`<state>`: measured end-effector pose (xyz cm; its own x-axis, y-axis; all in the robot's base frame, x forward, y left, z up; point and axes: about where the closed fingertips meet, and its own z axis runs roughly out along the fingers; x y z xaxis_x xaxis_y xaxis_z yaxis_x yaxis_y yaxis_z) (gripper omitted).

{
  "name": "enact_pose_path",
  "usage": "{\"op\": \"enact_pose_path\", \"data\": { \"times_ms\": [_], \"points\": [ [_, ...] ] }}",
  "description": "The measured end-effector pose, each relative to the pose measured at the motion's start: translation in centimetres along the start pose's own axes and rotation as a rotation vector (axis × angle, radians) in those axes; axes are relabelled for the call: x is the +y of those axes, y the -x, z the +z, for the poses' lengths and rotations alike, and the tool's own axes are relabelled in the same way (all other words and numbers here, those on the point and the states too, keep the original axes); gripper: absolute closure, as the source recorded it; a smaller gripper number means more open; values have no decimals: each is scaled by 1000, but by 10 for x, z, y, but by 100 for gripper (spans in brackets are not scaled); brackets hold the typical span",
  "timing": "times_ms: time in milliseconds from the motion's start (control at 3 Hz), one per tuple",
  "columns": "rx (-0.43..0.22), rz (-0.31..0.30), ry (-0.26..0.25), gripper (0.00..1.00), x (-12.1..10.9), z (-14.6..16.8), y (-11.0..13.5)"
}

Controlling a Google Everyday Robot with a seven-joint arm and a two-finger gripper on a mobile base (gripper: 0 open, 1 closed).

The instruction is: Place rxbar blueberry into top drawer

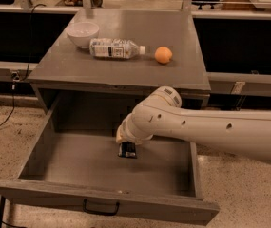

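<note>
The top drawer (78,165) is pulled wide open below the grey table, its dark handle (101,208) on the front panel. The rxbar blueberry (127,150), a small dark wrapper, is low inside the drawer near its middle. My gripper (127,145) reaches down into the drawer right over the bar, at the end of the white arm (206,132) that comes in from the right. The wrist hides the fingers and the top of the bar.
On the tabletop stand a white bowl (82,33), a clear plastic bottle (114,48) lying on its side and an orange (163,54). A cable (11,103) hangs at the left. Speckled floor surrounds the drawer.
</note>
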<state>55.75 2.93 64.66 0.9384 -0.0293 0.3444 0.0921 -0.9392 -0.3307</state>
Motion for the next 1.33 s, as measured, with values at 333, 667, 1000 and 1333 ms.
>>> {"op": "enact_pose_path", "data": {
  "times_ms": [333, 667, 1000, 1333],
  "points": [
    [-2, -1, 0, 13, 0, 1, 1],
    [-3, -2, 0, 0, 0, 1, 1],
    [-3, -2, 0, 0, 0, 1, 1],
    [-42, -18, 29, 0, -12, -11, 5]
  ]
}}
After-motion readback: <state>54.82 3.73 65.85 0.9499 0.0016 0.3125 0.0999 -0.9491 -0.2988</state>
